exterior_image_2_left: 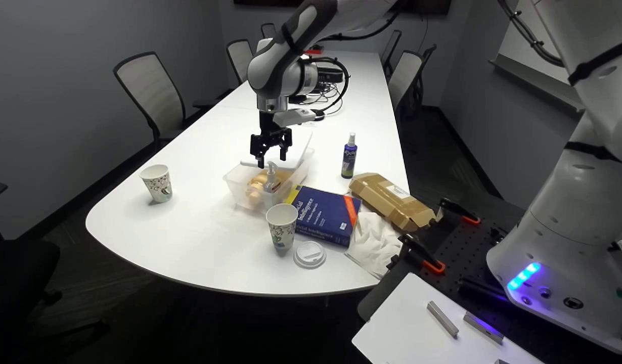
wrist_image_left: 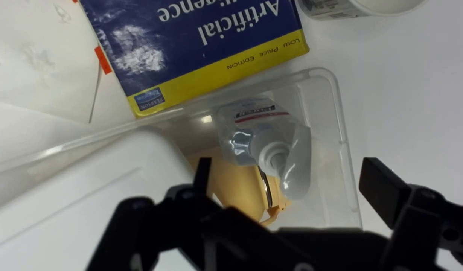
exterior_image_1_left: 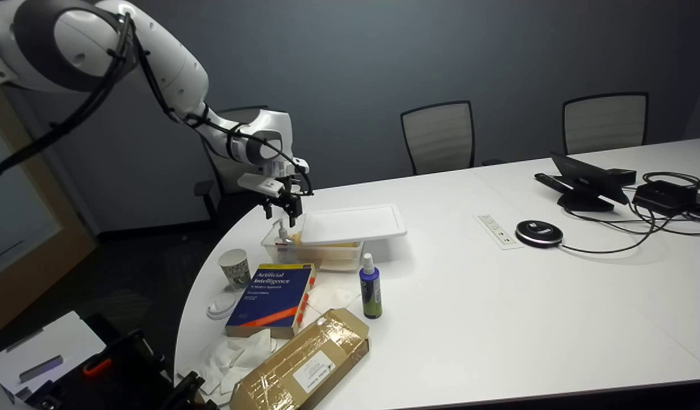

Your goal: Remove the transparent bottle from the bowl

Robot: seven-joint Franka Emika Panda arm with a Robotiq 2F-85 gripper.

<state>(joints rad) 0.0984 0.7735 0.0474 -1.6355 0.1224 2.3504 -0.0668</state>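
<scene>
The transparent bottle (wrist_image_left: 259, 122) is a clear pump bottle with a whitish pump head. It stands in one end of a translucent rectangular bin (wrist_image_left: 343, 141). It also shows in both exterior views (exterior_image_1_left: 283, 234) (exterior_image_2_left: 271, 183). No small round whitish bowl shows. A yellowish object (wrist_image_left: 237, 182) lies beside the bottle in the bin. My gripper (wrist_image_left: 287, 163) is open and empty above the bin, fingers pointing down. In both exterior views the gripper (exterior_image_1_left: 280, 218) (exterior_image_2_left: 272, 161) is just above the pump head. In the wrist view the pump head shows between the fingers.
A flat white lid or tray (exterior_image_1_left: 353, 224) lies tilted over part of the bin. A blue book (exterior_image_1_left: 270, 296) is close to the bin's side. A dark blue spray bottle (exterior_image_1_left: 371, 291), paper cups (exterior_image_2_left: 282, 225) (exterior_image_2_left: 157, 183), a cup lid (exterior_image_2_left: 309, 254) and a cardboard box (exterior_image_1_left: 304, 364) stand nearby.
</scene>
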